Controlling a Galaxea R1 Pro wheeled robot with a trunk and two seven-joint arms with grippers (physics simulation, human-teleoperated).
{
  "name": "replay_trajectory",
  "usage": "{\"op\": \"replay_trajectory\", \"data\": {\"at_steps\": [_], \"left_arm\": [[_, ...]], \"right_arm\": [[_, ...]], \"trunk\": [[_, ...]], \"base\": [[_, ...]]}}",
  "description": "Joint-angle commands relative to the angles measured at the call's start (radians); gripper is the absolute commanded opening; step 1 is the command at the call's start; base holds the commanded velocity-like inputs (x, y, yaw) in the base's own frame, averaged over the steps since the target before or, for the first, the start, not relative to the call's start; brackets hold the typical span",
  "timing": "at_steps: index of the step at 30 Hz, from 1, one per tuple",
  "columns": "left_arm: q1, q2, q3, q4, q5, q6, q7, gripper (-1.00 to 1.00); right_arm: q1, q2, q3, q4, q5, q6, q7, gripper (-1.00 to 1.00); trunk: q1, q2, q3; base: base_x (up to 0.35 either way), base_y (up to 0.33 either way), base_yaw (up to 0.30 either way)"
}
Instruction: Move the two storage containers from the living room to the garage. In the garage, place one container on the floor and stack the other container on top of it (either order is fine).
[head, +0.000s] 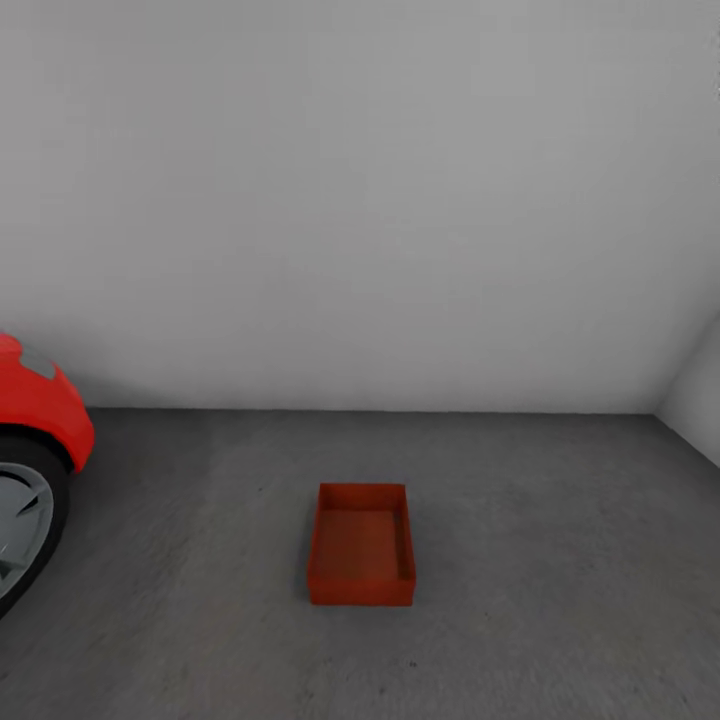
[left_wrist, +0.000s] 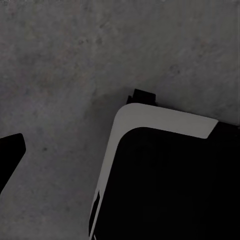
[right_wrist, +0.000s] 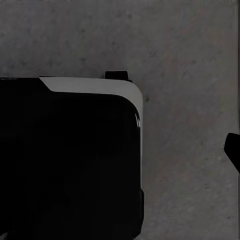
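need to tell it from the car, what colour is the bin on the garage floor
Orange-red, darker than the car; the storage container shows best in the head view.

Robot's black, white-edged base (right_wrist: 70, 160) over mottled grey concrete floor (right_wrist: 190, 60) — dark tip (right_wrist: 233, 150) at edge.

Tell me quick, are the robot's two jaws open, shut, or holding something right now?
Left gripper: cannot be told; the left wrist view gives no clear look at it.
Right gripper: cannot be told either.
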Motion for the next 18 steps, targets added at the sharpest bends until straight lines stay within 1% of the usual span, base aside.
{"op": "replay_trajectory", "data": {"at_steps": [1, 15, 18], "left_arm": [[-0.001, 0.000, -0.009, 0.000, 0.008, -0.003, 0.002, 1.00], [-0.001, 0.000, -0.009, 0.000, 0.008, -0.003, 0.002, 1.00], [-0.001, 0.000, -0.009, 0.000, 0.008, -0.003, 0.002, 1.00]], "right_arm": [[-0.001, 0.000, 0.008, 0.003, -0.008, -0.006, -0.001, 1.00], [-0.001, 0.006, 0.008, 0.003, -0.007, -0.003, -0.009, 1.00], [-0.001, 0.003, 0.007, 0.004, -0.007, -0.002, -0.003, 1.00]], "trunk": [[0.000, -0.001, 0.001], [0.000, -0.001, 0.023], [0.000, -0.001, 0.028]], "base": [[0.000, 0.000, 0.000], [0.000, 0.000, 0.000], [0.000, 0.000, 0.000]]}}
